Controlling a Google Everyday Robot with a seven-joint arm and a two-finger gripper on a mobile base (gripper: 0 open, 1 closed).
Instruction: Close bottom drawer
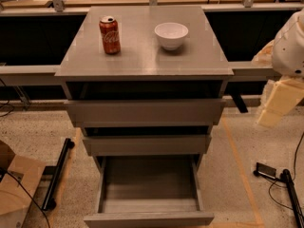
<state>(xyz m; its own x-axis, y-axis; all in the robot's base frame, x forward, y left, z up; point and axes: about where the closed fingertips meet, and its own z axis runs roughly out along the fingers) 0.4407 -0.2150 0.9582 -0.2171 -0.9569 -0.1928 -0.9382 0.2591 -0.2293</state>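
The grey cabinet has three handle-less drawers. The bottom drawer is pulled far out toward me, and its grey box interior is empty. The middle drawer front and the top drawer front stick out only a little. My gripper hangs at the right edge of the view. It is beside the cabinet higher than the cabinet top, apart from it and well above the bottom drawer. It holds nothing that I can see.
A red soda can and a white bowl stand on the cabinet top. A cardboard box and a black bar lie on the floor at left. Black cables and a stand lie at right.
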